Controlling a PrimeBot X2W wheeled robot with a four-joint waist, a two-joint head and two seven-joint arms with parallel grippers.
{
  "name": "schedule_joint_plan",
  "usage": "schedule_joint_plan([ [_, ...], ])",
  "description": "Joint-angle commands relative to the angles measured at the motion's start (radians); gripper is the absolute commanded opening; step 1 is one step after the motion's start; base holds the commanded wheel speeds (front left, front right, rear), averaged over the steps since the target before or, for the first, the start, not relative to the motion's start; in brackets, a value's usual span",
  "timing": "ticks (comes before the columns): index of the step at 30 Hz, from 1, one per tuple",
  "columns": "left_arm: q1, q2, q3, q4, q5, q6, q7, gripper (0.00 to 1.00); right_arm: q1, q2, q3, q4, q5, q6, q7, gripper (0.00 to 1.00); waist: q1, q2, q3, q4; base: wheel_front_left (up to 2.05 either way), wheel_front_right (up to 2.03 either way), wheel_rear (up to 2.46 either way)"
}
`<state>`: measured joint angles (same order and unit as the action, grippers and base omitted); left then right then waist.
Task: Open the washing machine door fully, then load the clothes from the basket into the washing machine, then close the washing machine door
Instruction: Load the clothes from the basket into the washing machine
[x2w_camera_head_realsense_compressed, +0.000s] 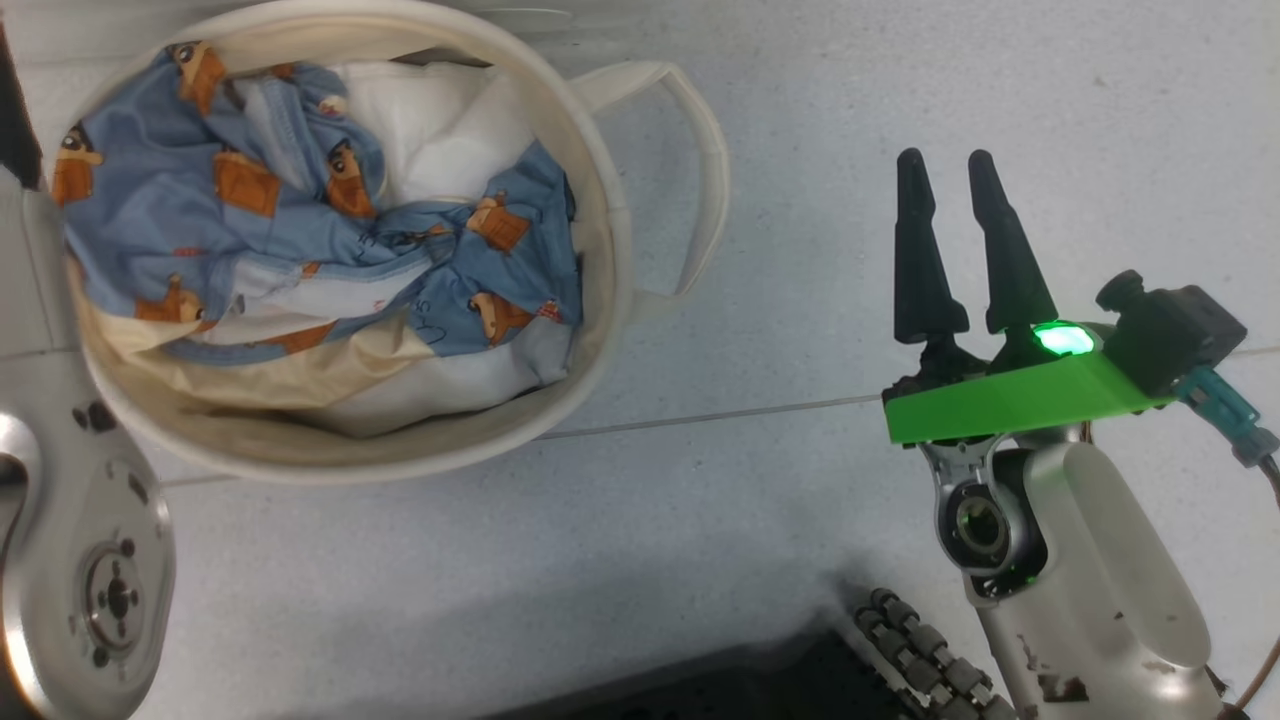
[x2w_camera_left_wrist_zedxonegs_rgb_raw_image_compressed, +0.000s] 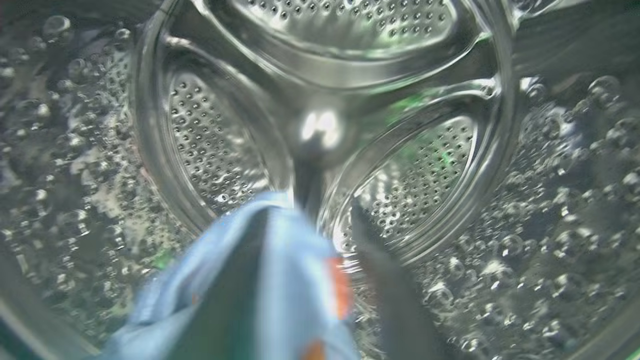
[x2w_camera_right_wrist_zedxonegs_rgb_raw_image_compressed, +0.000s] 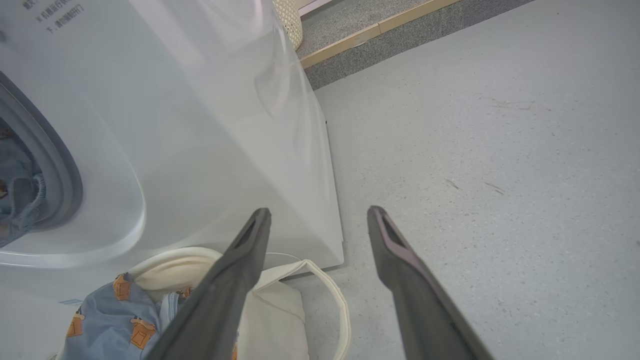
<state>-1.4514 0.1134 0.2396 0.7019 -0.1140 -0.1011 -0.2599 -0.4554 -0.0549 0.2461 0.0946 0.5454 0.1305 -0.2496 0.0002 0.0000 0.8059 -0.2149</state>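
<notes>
Closest in, on the left wrist view, the left gripper (x2w_camera_left_wrist_zedxonegs_rgb_raw_image_compressed: 310, 207) has its fingers parted. A blue printed piece (x2w_camera_left_wrist_zedxonegs_rgb_raw_image_compressed: 295, 280) lies draped over one finger and is not pinched between the two. We judge this to be the release step, with the piece let go deep inside so that it falls clear of the opening. Behind it is the perforated steel drum (x2w_camera_left_wrist_zedxonegs_rgb_raw_image_compressed: 350, 30). The gripper is therefore well inside the washing machine (x2w_camera_right_wrist_zedxonegs_rgb_raw_image_compressed: 200, 125), so the washing machine door must be open. The right gripper (x2w_camera_head_realsense_compressed: 945, 160) hangs spread wide and empty over the floor (x2w_camera_head_realsense_compressed: 800, 500), near the basket (x2w_camera_head_realsense_compressed: 600, 200) but apart from it. We take it to be parked there, out of the left arm's way. The basket sits on the floor just beside the machine's front. Inside it the rest of the clothes (x2w_camera_head_realsense_compressed: 300, 220) are bunched up, with the blue print on top, a cream garment (x2w_camera_head_realsense_compressed: 250, 375) beneath it, and a white padding sheet (x2w_camera_head_realsense_compressed: 430, 130) at the back. On the right wrist view, bluish fabric (x2w_camera_right_wrist_zedxonegs_rgb_raw_image_compressed: 15, 200) shows inside the grey rim (x2w_camera_right_wrist_zedxonegs_rgb_raw_image_compressed: 55, 165). Farther off there is bare floor and a raised step (x2w_camera_right_wrist_zedxonegs_rgb_raw_image_compressed: 375, 30). Loading looks only partly done, and the next pick will need a firm pinch on the heap.
</notes>
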Motion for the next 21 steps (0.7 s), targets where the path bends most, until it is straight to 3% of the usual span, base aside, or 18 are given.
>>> schedule_joint_plan([
  [1, -0.015, 0.039, -0.003, -0.041, 0.014, 0.006, -0.002, 1.0, 0.013, 0.005, 0.017, -0.027, -0.012, 0.0, -0.012, 1.0, -0.0002, 0.0, 0.002, 0.009, 0.0, 0.0, 0.0],
  [10, 0.09, 0.009, -0.013, -0.069, 0.035, -0.006, -0.002, 1.0, 0.011, 0.005, 0.02, -0.011, -0.044, 0.0, -0.012, 1.0, -0.0002, 0.0, -0.049, 0.047, 0.0, 0.0, 0.0],
  [21, 0.317, -0.029, -0.03, -0.078, 0.042, -0.018, -0.002, 1.0, 0.029, 0.005, 0.034, 0.025, -0.077, 0.0, -0.012, 1.0, -0.0002, 0.0, -0.193, 0.101, 0.0, 0.0, 0.0],
])
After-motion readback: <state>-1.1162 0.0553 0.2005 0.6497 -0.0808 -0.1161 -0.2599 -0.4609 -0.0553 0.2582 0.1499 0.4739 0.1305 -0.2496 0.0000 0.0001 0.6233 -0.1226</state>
